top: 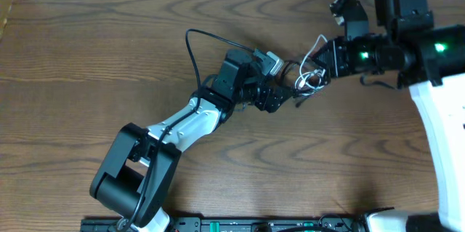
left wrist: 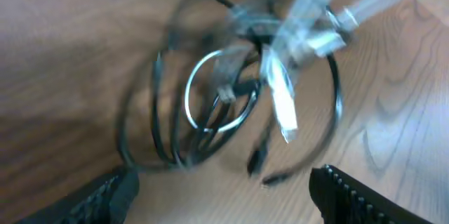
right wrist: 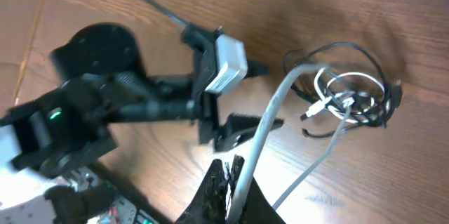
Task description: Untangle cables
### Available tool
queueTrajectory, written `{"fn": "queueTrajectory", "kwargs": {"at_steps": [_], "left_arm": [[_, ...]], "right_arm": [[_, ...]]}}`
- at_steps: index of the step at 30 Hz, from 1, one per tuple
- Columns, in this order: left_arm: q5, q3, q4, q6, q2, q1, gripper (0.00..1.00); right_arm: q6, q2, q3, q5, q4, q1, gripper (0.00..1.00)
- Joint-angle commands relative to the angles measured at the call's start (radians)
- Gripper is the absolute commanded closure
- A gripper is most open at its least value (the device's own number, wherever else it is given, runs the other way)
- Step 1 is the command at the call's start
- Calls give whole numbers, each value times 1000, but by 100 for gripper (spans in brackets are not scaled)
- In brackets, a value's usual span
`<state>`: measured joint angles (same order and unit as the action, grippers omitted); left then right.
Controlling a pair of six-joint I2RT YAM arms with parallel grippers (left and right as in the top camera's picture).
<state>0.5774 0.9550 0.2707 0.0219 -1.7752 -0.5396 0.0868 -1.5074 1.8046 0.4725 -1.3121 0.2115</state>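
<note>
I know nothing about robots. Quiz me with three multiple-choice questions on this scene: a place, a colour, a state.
1. Where does the cable tangle lie?
A. Between the two grippers' tips
B. Far off left
C. Behind the right arm
2. What colour is the cable pinched by the right gripper?
A. Red
B. White
C. Green
3. How do the jaws of the left gripper stand?
A. Open, empty
B. Shut on a plug
C. Out of sight
Answers: A, overhead shows it between both tips; B, a white cable leaves its fingers; A, its fingers stand apart, gripping nothing.
</note>
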Motion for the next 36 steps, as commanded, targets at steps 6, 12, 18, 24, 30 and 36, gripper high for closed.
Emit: {"fn": "queueTrajectory", "kwargs": {"at_steps": [6, 12, 18, 24, 30, 36], "left_arm": [[-75, -3, 111, -15, -18, -3, 18], [-69, -3, 110, -14, -19, -8, 25], [-62, -3, 71, -14, -19, -58, 26], [-62, -3, -26, -5, -19, -103, 17], [-63, -3, -97, -2, -18, -106, 17], [4, -3, -121, -2, -18, -105, 17]], "right_arm": [[-40, 107, 23, 61, -61, -14, 99], [-43, 107, 23, 67, -66, -14, 99], [-44, 107, 23, 69, -57, -14, 99], [-18, 105, 23, -61, -40, -14, 99], [21, 81, 23, -280, -10, -20, 99], [32, 0, 23, -343, 26, -48, 99]]}}
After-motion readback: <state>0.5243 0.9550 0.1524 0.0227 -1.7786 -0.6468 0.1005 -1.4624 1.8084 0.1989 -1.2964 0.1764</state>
